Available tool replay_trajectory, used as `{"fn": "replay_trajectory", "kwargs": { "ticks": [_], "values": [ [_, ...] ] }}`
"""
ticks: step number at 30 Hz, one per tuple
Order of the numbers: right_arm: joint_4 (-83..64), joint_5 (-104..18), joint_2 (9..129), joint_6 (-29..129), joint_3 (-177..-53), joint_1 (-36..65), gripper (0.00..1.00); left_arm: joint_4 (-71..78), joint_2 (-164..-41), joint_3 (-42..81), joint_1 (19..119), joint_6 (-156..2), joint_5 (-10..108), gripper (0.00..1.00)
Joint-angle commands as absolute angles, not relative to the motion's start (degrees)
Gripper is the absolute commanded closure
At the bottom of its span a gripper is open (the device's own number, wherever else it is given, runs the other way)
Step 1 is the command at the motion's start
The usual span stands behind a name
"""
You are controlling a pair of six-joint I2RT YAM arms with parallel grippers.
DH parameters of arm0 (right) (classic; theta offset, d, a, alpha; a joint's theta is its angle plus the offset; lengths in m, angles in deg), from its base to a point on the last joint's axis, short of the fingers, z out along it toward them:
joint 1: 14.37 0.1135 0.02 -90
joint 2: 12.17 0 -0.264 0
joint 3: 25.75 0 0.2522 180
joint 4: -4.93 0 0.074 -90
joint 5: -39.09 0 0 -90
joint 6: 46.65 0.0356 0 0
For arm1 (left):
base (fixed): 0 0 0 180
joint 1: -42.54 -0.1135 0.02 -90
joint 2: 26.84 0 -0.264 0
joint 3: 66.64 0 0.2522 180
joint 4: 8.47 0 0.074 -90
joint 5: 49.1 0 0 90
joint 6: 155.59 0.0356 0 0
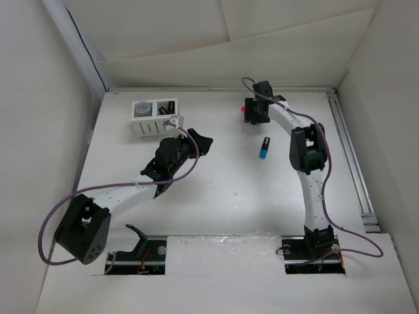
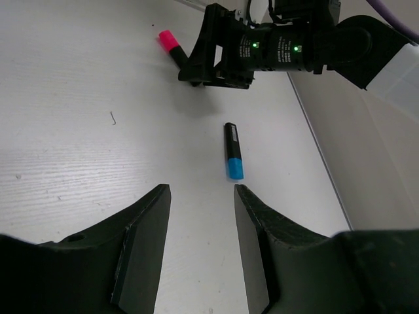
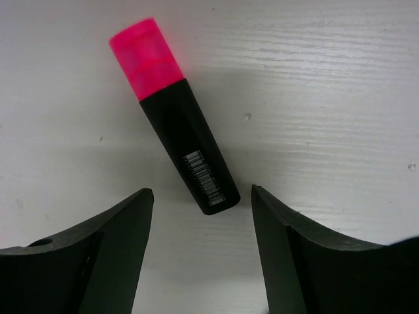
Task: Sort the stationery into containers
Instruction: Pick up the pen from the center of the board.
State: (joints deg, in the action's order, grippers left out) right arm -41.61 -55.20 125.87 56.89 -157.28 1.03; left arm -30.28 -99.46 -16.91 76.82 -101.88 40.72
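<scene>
Top external: we see box (image 1: 154, 128) part-filled; pink highlighter (image 3: 173, 118), blue highlighter (image 2: 233, 150) unsorted; left gripper (image 2: 200, 191), right gripper (image 3: 201, 193) spread, empty.

A pink-capped highlighter (image 3: 175, 124) lies flat. A blue-capped highlighter (image 1: 263, 149) lies flat, well apart from it. The white box (image 1: 149, 127) holds a grey roll (image 1: 143, 109) and dark markers (image 1: 166, 108).
</scene>
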Motion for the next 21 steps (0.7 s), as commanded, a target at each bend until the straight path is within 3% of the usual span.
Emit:
{"fn": "replay_trajectory", "kwargs": {
  "ticks": [1,6,7,10,13,17,20,21],
  "values": [
    [-43.8,-56.3,126.5,56.0,-160.4,2.0,0.33,-34.0,-96.3,-18.2,76.8,-101.4,41.4,0.60],
    [-44.3,-56.3,128.9,56.0,-161.7,3.0,0.43,-34.0,-94.0,-18.8,76.8,-100.8,40.9,0.60],
    [-44.9,-56.3,129.4,56.0,-162.3,3.0,0.52,-34.0,-93.5,-18.8,76.8,-100.8,40.9,0.60],
    [-44.9,-57.9,130.1,56.0,-162.8,4.4,0.59,-33.5,-93.5,-18.8,76.8,-100.8,40.3,0.60],
    [-44.3,-60.5,130.1,56.0,-162.2,5.8,0.59,-33.5,-93.5,-19.3,76.8,-100.8,40.3,0.60],
    [-42.2,-63.0,129.5,57.1,-160.8,6.3,0.42,-33.5,-93.5,-19.8,76.8,-100.8,40.3,0.60],
    [-41.1,-64.4,129.0,57.7,-160.3,6.3,0.42,-33.5,-93.5,-19.8,76.8,-100.8,40.3,0.60],
    [-40.6,-65.0,129.0,58.3,-160.3,6.3,0.51,-33.5,-93.5,-19.8,76.8,-100.8,39.8,0.60]
  ]
}}
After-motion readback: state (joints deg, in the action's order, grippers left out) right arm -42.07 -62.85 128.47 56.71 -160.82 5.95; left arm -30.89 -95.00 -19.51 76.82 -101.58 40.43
